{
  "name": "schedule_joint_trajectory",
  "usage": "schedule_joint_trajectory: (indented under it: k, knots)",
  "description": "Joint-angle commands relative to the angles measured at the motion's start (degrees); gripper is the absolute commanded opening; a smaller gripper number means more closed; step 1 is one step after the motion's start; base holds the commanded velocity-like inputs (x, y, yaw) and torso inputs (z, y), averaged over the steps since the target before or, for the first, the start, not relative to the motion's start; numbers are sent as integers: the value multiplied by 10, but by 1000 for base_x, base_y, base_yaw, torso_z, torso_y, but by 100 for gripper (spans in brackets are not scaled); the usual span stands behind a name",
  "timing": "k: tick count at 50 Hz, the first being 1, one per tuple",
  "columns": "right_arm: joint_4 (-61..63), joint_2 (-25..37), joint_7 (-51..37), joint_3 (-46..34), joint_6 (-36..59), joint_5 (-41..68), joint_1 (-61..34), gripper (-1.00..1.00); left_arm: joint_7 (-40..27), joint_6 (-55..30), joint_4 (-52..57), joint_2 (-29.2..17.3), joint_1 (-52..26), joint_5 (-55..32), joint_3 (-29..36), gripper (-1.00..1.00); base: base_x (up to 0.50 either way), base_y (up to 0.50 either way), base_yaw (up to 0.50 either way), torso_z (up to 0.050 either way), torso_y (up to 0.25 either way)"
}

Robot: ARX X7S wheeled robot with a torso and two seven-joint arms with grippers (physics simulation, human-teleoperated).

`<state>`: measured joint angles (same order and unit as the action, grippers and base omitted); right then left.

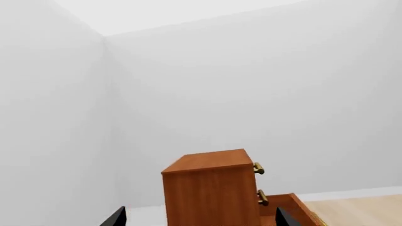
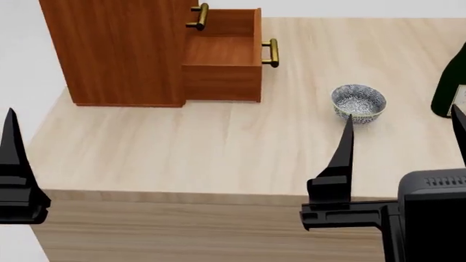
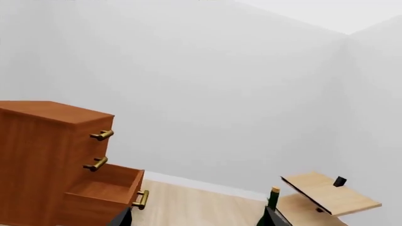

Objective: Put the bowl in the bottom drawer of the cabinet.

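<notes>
The speckled blue-and-white bowl stands upright on the pale wooden table, to the right of the cabinet. The cabinet's bottom drawer is pulled out and shows nothing inside; its brass handle faces right. My right gripper hovers open in front of the bowl, nearer the table's front edge, holding nothing. In its wrist view the right gripper shows wide-set fingers, with the drawer beyond. My left gripper is open and faces the cabinet. The bowl is out of both wrist views.
A dark green wine bottle stands at the right edge, just right of the bowl. A pale wooden rack sits beyond the bottle. Two more brass handles sit above the open drawer. White walls enclose the table.
</notes>
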<state>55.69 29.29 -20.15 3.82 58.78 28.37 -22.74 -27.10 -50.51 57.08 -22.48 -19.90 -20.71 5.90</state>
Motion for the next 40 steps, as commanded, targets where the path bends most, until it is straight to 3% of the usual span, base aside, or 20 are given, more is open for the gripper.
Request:
schedule_joint_trajectory:
  k: [1, 26, 40]
  knots:
    - [-10, 7, -5, -10, -30, -9, 16, 100, -10, 5, -3, -7, 1, -8, 3, 100, 0, 258, 0, 0, 0]
    - [-10, 15, -14, -19, -29, 12, 15, 100, -34, 23, -9, -17, 5, -23, 7, 100, 12, 248, 0, 0, 0]
    - [-9, 21, -19, -13, -33, 26, 13, 100, -43, 25, -10, -25, 4, -28, 17, 100, 215, 23, 0, 0, 0]
